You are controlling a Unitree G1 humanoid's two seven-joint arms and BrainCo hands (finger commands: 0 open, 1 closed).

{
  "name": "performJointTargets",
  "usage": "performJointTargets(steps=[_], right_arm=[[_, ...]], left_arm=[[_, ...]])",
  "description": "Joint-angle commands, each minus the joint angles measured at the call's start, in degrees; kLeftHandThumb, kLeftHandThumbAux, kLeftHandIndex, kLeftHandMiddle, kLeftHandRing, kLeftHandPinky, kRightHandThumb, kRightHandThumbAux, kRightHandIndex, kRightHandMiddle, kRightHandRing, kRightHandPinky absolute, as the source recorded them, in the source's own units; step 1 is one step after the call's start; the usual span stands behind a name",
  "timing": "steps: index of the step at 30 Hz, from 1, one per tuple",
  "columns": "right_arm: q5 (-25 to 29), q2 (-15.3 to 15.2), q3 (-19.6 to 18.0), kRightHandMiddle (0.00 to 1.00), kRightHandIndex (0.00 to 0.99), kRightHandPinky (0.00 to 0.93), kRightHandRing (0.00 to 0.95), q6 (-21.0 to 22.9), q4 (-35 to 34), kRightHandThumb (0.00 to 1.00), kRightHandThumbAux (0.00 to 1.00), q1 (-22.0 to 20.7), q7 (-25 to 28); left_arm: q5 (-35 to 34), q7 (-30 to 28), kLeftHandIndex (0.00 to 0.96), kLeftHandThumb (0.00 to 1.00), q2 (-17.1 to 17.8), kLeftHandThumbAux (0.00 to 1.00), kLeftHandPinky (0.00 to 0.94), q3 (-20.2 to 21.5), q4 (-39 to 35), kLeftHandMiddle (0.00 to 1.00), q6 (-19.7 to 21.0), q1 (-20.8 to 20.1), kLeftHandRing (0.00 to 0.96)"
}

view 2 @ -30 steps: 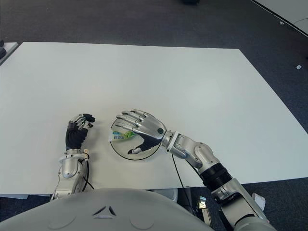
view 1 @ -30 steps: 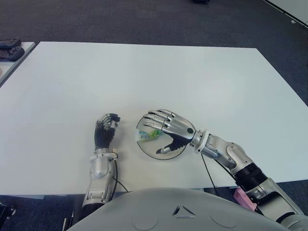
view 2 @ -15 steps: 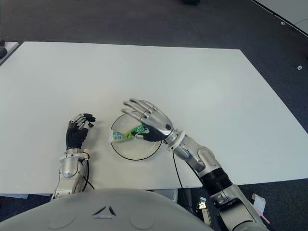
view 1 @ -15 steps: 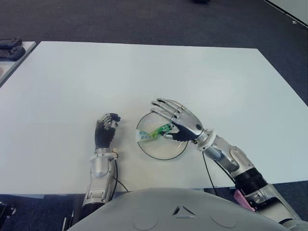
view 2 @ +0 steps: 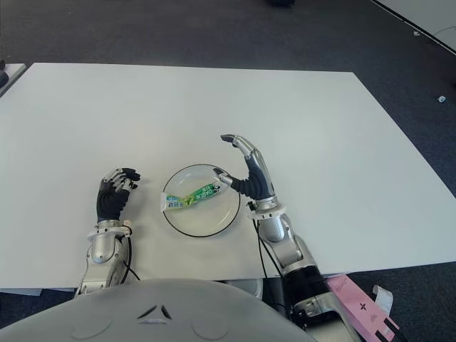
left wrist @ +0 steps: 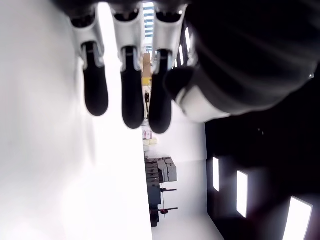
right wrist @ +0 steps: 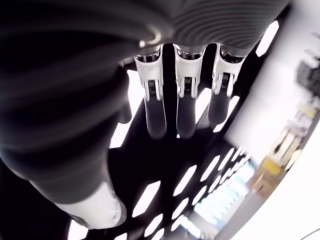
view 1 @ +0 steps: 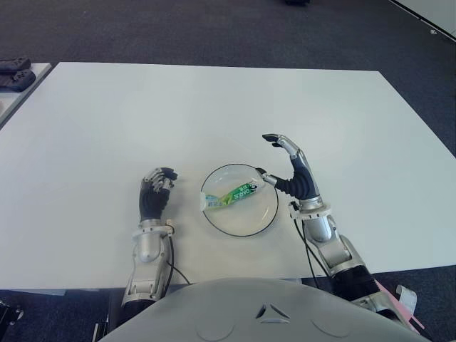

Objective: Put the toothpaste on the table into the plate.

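The green-and-white toothpaste tube (view 1: 233,196) lies inside the round glass plate (view 1: 249,224) near the table's front edge, its cap end toward the right rim. My right hand (view 1: 281,164) stands upright just right of the plate, open, with its thumb tip by the right rim and nothing held. In the right wrist view its fingers (right wrist: 184,100) hang straight with only air between them. My left hand (view 1: 157,191) shows to the left of the plate, its dark fingers curled on nothing.
The white table (view 1: 214,107) stretches far behind the plate. Dark controllers (view 1: 14,71) sit on a separate surface at the far left. A pink item (view 1: 407,305) shows below the table's front right edge.
My right hand has let go of the toothpaste, lifted off the plate and drawn back to the right. The tube now lies in the plate. The left hand has not moved.
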Motion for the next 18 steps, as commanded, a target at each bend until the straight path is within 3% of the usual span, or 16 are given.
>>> performJointTargets(steps=[1, 3, 5, 10, 18], right_arm=[[6.2, 3.3, -2.1, 0.38, 0.373, 0.393, 0.376, 0.5, 0.4, 0.405, 0.835, 1.3, 2.0], [9.1, 4.8, -2.8, 0.39, 0.399, 0.393, 0.384, 0.1, 1.0, 0.575, 0.775, 2.2, 3.0], [12.3, 6.8, -3.8, 0.4, 0.409, 0.392, 0.391, -0.5, 2.9, 0.633, 0.754, 3.9, 3.5], [15.1, 10.6, -6.3, 0.426, 0.42, 0.399, 0.41, 3.2, 3.2, 0.686, 0.736, 5.5, 3.6], [14.8, 14.3, -9.3, 0.455, 0.427, 0.411, 0.429, 8.4, 2.5, 0.7, 0.731, 6.5, 3.2]], left_arm=[[-0.4, -0.4, 0.429, 0.723, 0.3, 0.721, 0.449, 0.3, 1.9, 0.472, 0.9, 0.3, 0.448], [-0.4, -0.3, 0.429, 0.723, 0.3, 0.721, 0.446, 0.3, 2.0, 0.47, 0.9, 0.2, 0.445], [-0.3, -0.2, 0.429, 0.723, 0.3, 0.721, 0.447, 0.3, 2.0, 0.468, 1.1, 0.1, 0.445], [0.2, 0.2, 0.428, 0.721, 0.3, 0.721, 0.463, 0.2, 2.2, 0.47, 1.2, 0.0, 0.453], [0.4, 0.4, 0.428, 0.72, 0.2, 0.721, 0.453, 0.2, 2.4, 0.472, 0.9, -0.2, 0.454]])
